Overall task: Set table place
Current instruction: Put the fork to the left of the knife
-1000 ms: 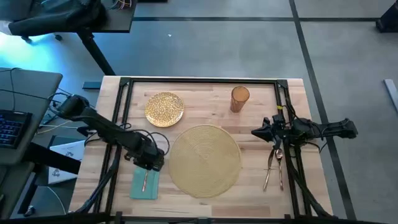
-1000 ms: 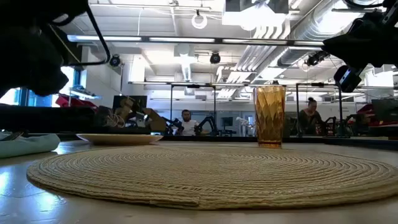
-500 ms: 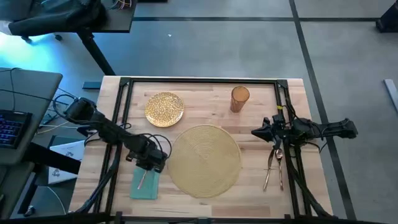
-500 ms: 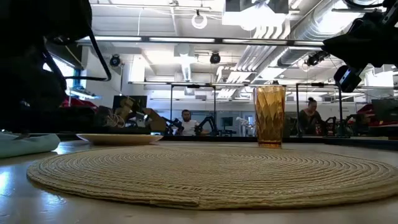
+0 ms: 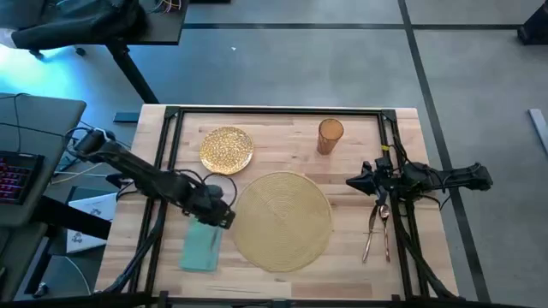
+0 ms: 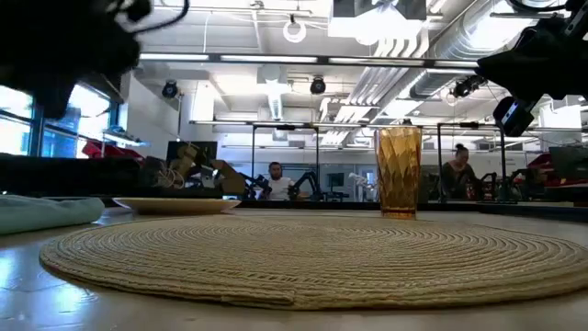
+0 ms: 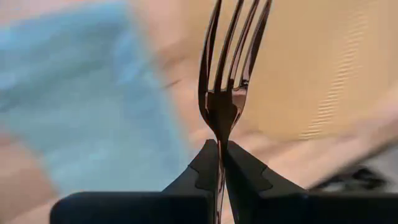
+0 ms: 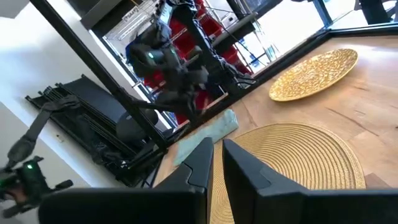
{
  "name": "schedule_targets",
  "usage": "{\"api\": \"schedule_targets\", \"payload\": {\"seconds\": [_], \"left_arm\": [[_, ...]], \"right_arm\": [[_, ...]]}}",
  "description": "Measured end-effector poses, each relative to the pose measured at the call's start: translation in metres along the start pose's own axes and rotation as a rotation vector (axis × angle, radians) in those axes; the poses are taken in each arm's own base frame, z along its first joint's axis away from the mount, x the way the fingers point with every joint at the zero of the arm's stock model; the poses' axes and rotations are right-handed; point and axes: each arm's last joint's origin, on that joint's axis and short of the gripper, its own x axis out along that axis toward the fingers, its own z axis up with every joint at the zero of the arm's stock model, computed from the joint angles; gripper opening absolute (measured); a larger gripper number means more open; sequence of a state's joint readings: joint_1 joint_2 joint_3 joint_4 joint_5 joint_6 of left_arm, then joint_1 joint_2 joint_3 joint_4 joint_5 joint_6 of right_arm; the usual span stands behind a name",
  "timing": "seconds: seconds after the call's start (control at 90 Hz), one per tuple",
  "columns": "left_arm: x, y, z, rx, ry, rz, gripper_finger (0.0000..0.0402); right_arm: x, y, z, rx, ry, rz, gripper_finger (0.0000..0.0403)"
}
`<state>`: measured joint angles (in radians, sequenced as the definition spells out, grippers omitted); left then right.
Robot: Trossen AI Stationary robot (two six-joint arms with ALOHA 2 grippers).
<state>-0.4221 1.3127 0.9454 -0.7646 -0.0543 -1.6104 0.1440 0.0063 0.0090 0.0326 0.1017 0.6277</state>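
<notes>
One copper fork (image 7: 227,74) is pinched in the left gripper (image 7: 218,163), above the teal napkin (image 5: 201,245) beside the placemat (image 5: 282,219). Right gripper (image 5: 358,182) waits near the knife (image 5: 372,228), fingers almost together

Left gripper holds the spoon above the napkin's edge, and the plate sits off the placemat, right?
Not the spoon: the left wrist view shows the left gripper shut on the fork, tines visible. The rest stands: it is above the napkin's edge, and the plate is off the placemat.

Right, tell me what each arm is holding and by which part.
The left gripper has its jaws shut on the fork, gripping the handle just below the tines. The right gripper holds nothing.
</notes>
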Motion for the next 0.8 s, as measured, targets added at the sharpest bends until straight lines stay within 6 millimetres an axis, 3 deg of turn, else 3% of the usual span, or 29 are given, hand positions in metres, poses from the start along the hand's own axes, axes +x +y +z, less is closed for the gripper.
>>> {"api": "schedule_targets", "payload": {"seconds": [0.178, 0.322, 0.411, 0.511, 0.644, 0.8], "left_arm": [[-0.012, -0.03, 0.015, 0.092, -0.185, -0.146, 0.0], [-0.006, -0.051, 0.036, 0.145, -0.28, -0.192, 0.0], [-0.001, -0.064, 0.051, 0.183, -0.32, -0.202, 0.0], [0.004, -0.08, 0.07, 0.219, -0.367, -0.222, 0.0], [0.006, -0.102, 0.097, 0.253, -0.428, -0.272, 0.0], [0.001, -0.122, 0.126, 0.274, -0.494, -0.335, 0.0]], "right_arm": [[0.0, -0.001, 0.003, 0.011, -0.073, -0.064, 0.0019], [-0.001, 0.003, 0.013, 0.386, -0.206, -0.018, 0.0019], [-0.001, 0.004, 0.014, 0.496, -0.218, 0.004, 0.0019], [0.0, 0.009, 0.017, 0.483, -0.17, 0.047, 0.0019], [0.006, 0.025, 0.037, 0.363, -0.144, 0.031, 0.0019], [0.03, 0.045, 0.059, 0.206, -0.002, -0.076, 0.002]]}}
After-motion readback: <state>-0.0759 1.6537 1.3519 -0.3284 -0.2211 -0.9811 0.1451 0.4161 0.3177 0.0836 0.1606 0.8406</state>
